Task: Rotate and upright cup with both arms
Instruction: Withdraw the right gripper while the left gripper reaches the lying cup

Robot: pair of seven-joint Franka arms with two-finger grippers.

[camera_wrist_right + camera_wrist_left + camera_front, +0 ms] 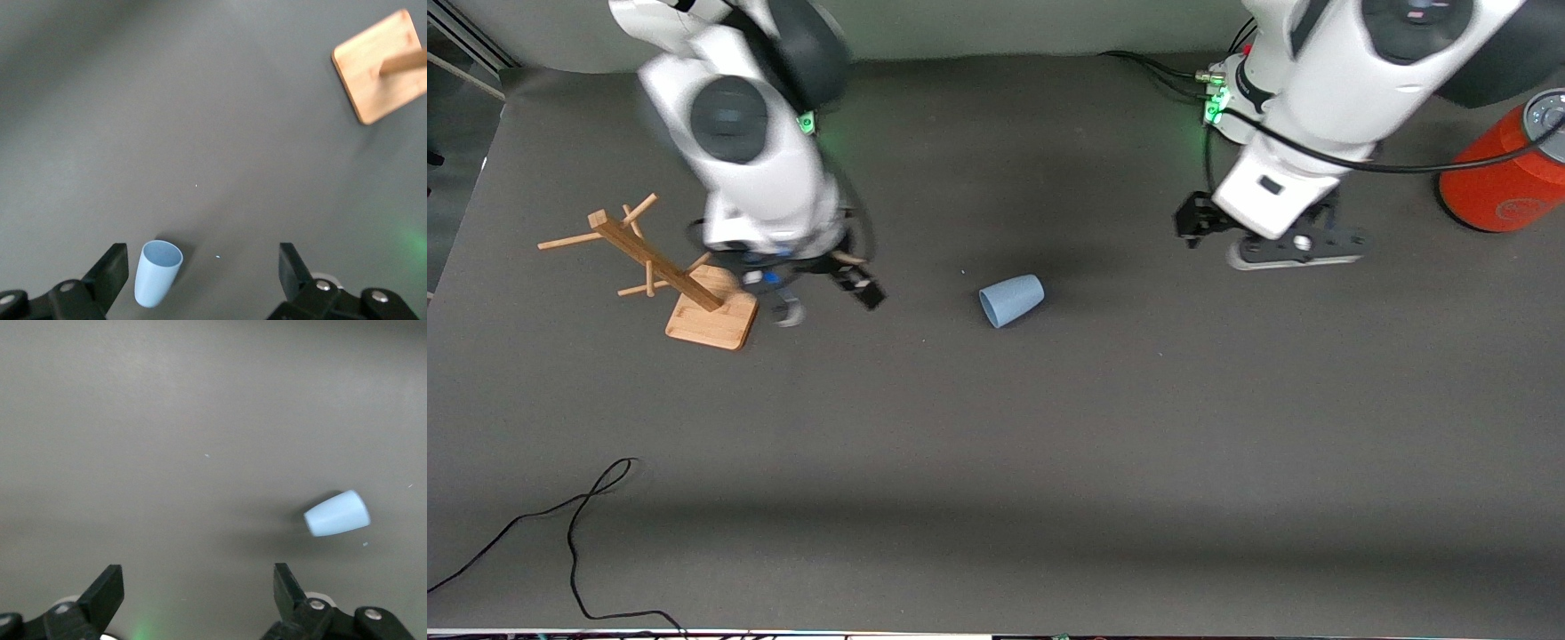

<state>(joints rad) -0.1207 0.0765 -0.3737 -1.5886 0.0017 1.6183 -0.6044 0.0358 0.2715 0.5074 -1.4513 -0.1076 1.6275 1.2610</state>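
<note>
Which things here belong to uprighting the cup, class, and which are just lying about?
Belong: cup lying on its side; left gripper, open; right gripper, open.
Lying about: wooden peg stand; orange-red can; black cable.

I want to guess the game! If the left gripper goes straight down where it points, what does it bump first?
Probably just the bare table. The left gripper is open and points down at the grey surface; the light-blue cup lies on its side, off its line.
</note>
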